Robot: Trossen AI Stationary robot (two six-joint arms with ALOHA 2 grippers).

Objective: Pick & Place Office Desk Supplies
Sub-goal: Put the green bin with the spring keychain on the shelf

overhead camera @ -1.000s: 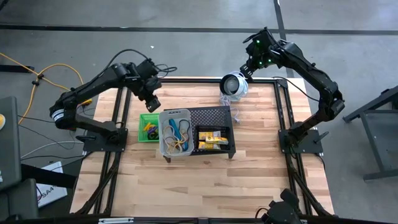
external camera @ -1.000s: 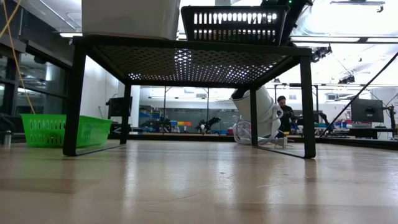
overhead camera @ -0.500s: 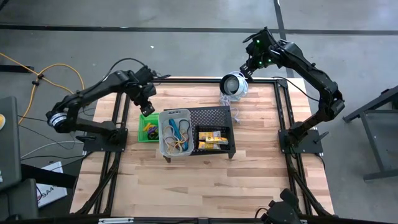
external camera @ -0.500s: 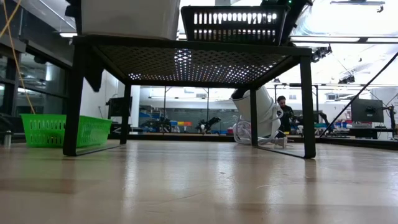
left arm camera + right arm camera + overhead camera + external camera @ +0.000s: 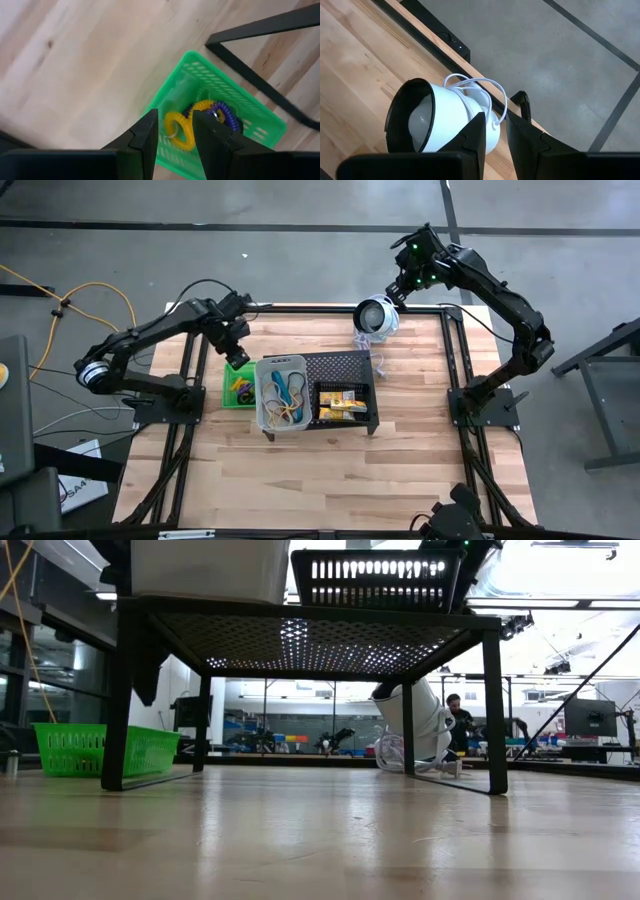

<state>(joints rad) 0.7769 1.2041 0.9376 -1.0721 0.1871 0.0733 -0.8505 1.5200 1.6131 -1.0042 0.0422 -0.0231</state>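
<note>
We are watching the big black perforated metal stand [image 5: 345,390] carrying the clear plastic bin [image 5: 282,393], which is keeping its bands raised. Beside it the green mesh bin [image 5: 220,125] is sitting on the table, holding coiled yellow and purple loops [image 5: 200,120]. The left gripper [image 5: 175,137] is hovering above them, jaws spread and empty, likely lining up a pick. The right gripper [image 5: 495,127] is waiting, jaws slightly parted, over the round white lamp-like device [image 5: 440,122].

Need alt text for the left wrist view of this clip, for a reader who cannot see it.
The left tool, fingers slightly parted and empty, hangs over a small green plastic mesh bin holding yellow and purple coiled loops. The bin sits on a light wooden table, beside a black metal stand leg.
</note>
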